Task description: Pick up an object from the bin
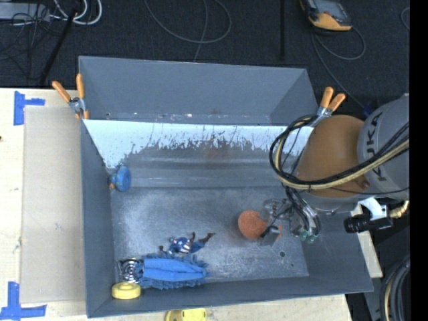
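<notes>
My gripper [270,222] is low in the right part of the bin, its fingers standing apart. Right beside it on the left lies an orange-brown ball [250,225] on the bin floor. The ball's right side touches or nearly touches the fingertips, and it is not between them. One dark fingertip [271,235] shows just below and right of the ball.
At the bin's front left lie a blue fabric bundle [172,272], a yellow round cap [125,290], a small silver piece [129,267] and a small blue-and-white thing with dark bits [182,244]. A blue round thing [121,178] rests against the left wall. The arm with its cables hangs over the right rim.
</notes>
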